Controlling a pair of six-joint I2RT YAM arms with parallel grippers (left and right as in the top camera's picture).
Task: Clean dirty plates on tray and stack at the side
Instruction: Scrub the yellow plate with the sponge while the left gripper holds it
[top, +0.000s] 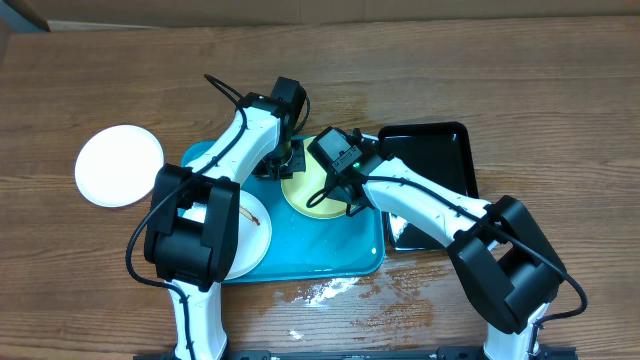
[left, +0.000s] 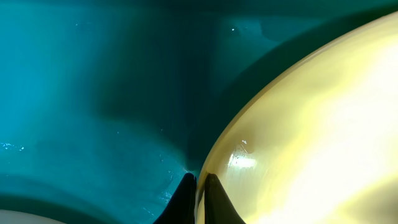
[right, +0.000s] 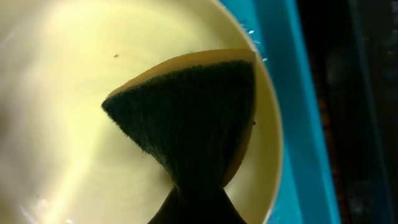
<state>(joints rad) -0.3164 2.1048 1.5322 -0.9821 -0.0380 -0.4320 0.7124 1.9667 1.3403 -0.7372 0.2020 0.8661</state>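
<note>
The step in hand looks like scrubbing the yellow-green plate (top: 312, 203), which sits on the tray (top: 330, 255) mid-counter, toward the far edge. The left gripper (left: 200, 194) is pinched narrow on that plate's rim, steadying it. The right gripper (right: 198, 200) is clamped on a sponge (right: 193, 112) resting in the plate.

To do it well, keep the rim pinch firm and sweep the sponge over the whole face with even pressure, stopping short of the rim.

Only the overhead view shows a smeared white plate (top: 250, 235) waiting on the tray and a white plate (top: 118, 165) aside near the left edge. Only the wrist views show both grips.
</note>
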